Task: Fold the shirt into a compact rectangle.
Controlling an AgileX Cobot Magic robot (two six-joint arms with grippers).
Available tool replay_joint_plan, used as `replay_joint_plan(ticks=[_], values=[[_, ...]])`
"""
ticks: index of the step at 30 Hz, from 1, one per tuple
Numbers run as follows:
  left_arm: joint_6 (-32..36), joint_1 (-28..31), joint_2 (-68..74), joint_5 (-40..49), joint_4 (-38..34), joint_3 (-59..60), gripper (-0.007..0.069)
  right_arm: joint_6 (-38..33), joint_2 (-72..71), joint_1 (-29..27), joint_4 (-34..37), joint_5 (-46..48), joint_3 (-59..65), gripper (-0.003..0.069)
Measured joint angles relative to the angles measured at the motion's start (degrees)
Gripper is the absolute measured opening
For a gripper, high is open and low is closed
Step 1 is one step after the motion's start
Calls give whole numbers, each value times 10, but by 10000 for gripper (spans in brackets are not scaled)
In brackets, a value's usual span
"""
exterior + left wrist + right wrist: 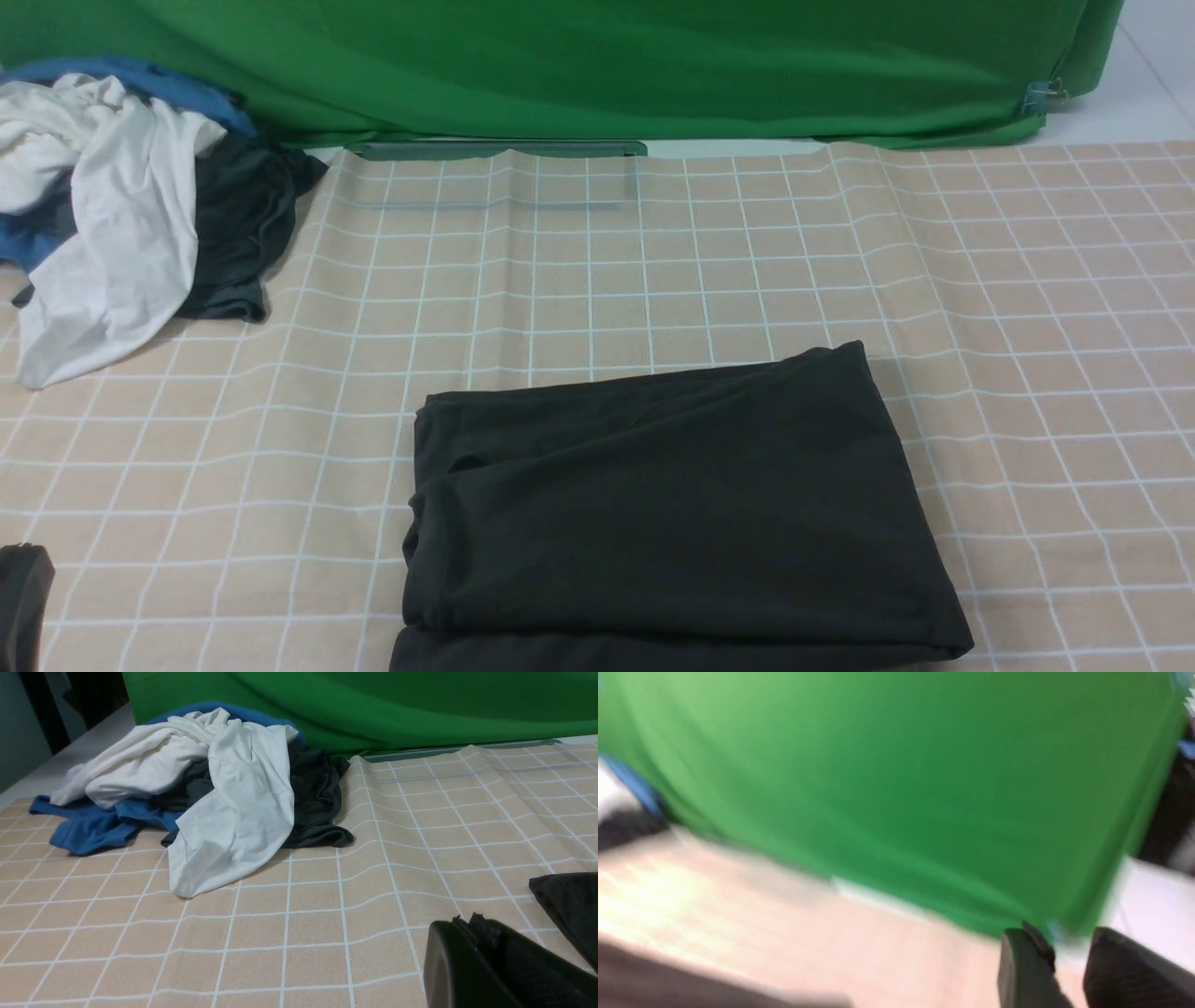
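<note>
- The shirt (672, 513) lies folded into a rough rectangle on the checked cloth (653, 261), at the near centre of the front view.
- Left gripper (472, 952) — jaws closed, holding nothing, well above the cloth to the left of the shirt.
- Right gripper (1069, 970) — jaws parted with a clear gap, nothing between them; its view is blurred.
- A heap of white, blue and dark clothes (121, 196) sits at the far left, well apart.

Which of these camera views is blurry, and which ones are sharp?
Right wrist view: heavily motion-blurred, green backdrop and cloth smeared. Front view: sharp, folded black shirt and grid lines crisp, light even. Left wrist view: clear on the clothes pile.
</note>
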Motion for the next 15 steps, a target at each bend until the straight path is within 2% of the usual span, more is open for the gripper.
replay_joint_plan(ticks=[2,3,7,11,15], values=[[0,0,0,0,0,0,20,-5,0,-39,-1,5,27,237],[0,0,0,0,0,0,20,-5,0,-39,-1,4,30,237],[0,0,0,0,0,0,20,-5,0,-96,-2,-33,129,237],[0,0,0,0,0,0,20,-3,-19,-107,-3,-69,224,237],[0,0,0,1,0,0,20,15,-92,-105,-3,-49,258,237]])
